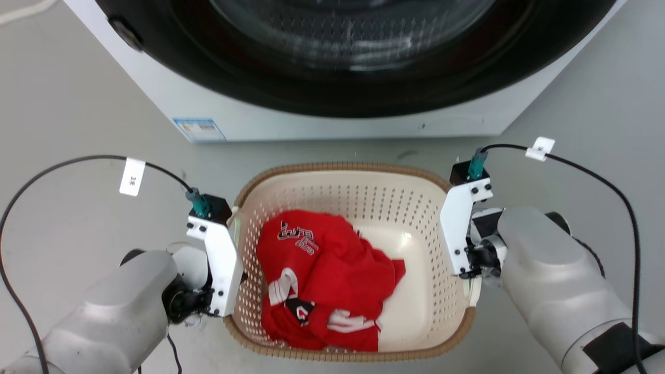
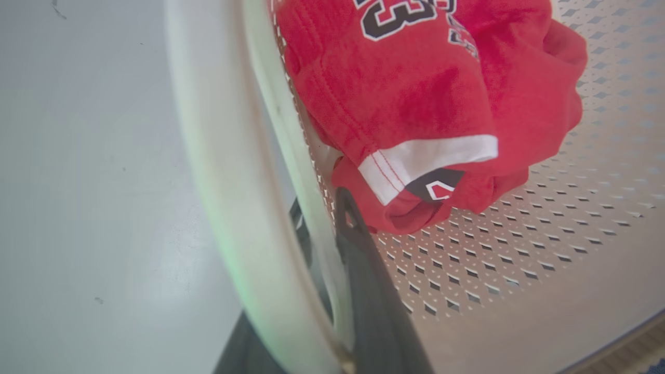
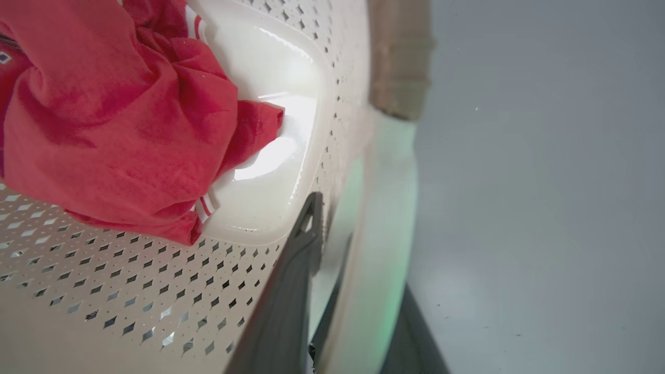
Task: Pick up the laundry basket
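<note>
Straddling opposite side walls, your left gripper [image 2: 322,218] and right gripper [image 3: 330,228] pinched the laundry basket [image 1: 343,169] for a level lift; it sat on the floor [image 1: 78,130] just before the washer [image 1: 332,124].

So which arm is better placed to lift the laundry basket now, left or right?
Neither alone. The left gripper holds the wall of the laundry basket at the left handle, one finger inside, and the right gripper does the same at the right handle. Lift with both together.
</note>
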{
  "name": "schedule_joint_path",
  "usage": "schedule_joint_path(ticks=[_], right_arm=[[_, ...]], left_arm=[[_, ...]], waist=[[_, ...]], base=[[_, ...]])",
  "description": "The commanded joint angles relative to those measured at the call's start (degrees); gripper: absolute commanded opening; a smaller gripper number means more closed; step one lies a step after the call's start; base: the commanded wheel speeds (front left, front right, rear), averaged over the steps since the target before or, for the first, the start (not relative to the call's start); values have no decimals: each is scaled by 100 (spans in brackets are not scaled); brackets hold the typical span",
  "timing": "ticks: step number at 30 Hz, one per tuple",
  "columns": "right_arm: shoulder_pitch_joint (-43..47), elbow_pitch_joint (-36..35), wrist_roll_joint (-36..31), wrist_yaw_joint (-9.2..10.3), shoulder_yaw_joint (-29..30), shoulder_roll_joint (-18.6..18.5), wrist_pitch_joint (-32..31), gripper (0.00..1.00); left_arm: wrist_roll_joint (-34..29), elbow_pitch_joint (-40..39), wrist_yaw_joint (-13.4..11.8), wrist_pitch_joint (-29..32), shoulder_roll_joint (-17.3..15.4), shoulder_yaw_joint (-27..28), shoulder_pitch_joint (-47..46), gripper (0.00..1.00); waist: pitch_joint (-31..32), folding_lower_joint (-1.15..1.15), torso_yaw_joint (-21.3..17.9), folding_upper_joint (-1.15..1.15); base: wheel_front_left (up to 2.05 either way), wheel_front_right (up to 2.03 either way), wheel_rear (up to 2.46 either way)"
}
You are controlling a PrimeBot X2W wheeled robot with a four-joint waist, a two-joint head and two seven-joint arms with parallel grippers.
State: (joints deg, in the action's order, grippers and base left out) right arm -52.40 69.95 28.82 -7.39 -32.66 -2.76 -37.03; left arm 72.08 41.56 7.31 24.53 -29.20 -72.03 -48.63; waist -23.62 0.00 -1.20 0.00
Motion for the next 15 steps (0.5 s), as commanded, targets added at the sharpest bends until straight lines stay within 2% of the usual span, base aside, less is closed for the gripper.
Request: schedule_joint_path(ticks=[1,9,15], right_arm=[[118,-58,35,-18,-127,-21,-162,0],[607,-236,474,-18,-569,-34,-884,0],[889,-359,830,-23,-759,-34,-1231,0]], left_arm=[[67,-46,27,79,-64,-29,80,0],[873,52,26,765,-211,-13,568,0],[999,27,20,1065,-304,-60,831,0]], waist=[[679,0,-6,0],[1727,0,-56,0],[2211,0,-109,0]], base=[[0,0,0],[0,0,0],[0,0,0]])
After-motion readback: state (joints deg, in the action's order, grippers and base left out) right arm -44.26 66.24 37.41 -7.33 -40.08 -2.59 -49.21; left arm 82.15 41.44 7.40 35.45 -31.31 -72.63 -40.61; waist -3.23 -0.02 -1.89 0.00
